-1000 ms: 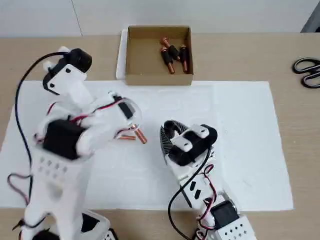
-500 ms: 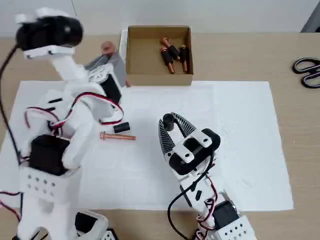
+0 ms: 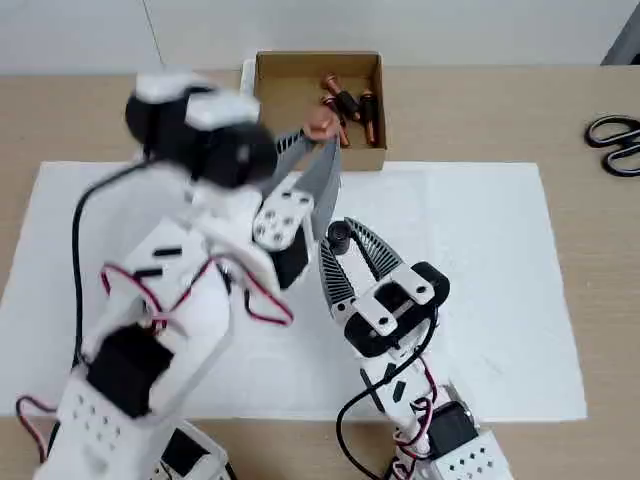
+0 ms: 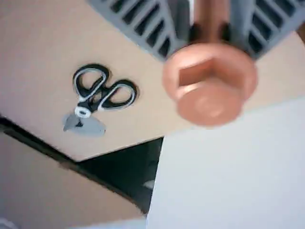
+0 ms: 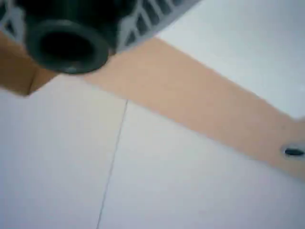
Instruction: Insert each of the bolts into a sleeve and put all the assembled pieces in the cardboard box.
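High view: the left gripper [image 3: 316, 142] is raised in front of the cardboard box [image 3: 262, 110], its fingers [image 3: 325, 178] clenched on a copper bolt [image 3: 320, 126]. The bolt's head points toward the box and, seen from above, overlaps the box's near wall. Inside the box lie several assembled pieces [image 3: 345, 104], copper bolts in black sleeves, grouped toward the right half. The right gripper [image 3: 342, 244] sits over the white sheet [image 3: 480, 260], just below the left fingers in this view, grasping a black sleeve [image 3: 338, 236] at its tips. The sleeve is well short of the box. The sheet covers the middle of the tabletop [image 3: 500, 110]. Scissors [image 3: 615, 145] lie at the far right of the tabletop, off the sheet.

Left wrist view: the bolt [image 4: 209, 86] is pinched between the grey ribbed fingers [image 4: 143, 24], with the hex head sticking out past the tips toward the camera and the shaft running back between them. Behind are the tabletop [image 4: 43, 52], the scissors [image 4: 102, 93] and the white sheet [image 4: 228, 171].

Right wrist view: the sleeve [image 5: 66, 45] is held at the tips of the grey fingers [image 5: 143, 19], with its open bore facing the camera. A corner of the cardboard box [image 5: 14, 71] shows beside it. A tan band of tabletop [image 5: 200, 109] crosses behind.
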Motion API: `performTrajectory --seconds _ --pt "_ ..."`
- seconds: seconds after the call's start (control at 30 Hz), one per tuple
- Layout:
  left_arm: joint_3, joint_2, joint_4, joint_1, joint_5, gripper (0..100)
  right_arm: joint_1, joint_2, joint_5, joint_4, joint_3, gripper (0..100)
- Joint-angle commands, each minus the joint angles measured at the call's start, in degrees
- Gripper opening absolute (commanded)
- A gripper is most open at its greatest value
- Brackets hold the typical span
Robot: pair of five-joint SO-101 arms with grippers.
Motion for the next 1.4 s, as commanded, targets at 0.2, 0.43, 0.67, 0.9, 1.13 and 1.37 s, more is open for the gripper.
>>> performTrajectory --seconds 0.2,0.43,0.67,0.9,1.13,1.37 --pt "24.9 -16.4 -15.1 2.8 -0.6 1 -0.2 -1.5 0.4 -2.1 0.2 0.5" --pt "24.7 -12.9 -15.1 6.0 -0.8 1 -0.2 -1.5 0.4 -1.9 0.2 0.5" --pt "21.8 -8.5 -15.5 5.2 -6.2 1 -0.2 -1.5 0.4 -1.7 0.2 0.5" --pt "15.3 -7.9 -15.1 3.7 -7.1 1 0.0 -1.5 0.4 -1.7 0.2 0.5" --pt "14.1 -8.0 -9.2 3.8 -7.2 1 0.0 -1.4 0.4 -1.6 0.2 0.5" --pt "13.9 -8.1 -4.7 3.8 -7.3 1 0.0 -1.4 0.4 -1.6 0.2 0.5"
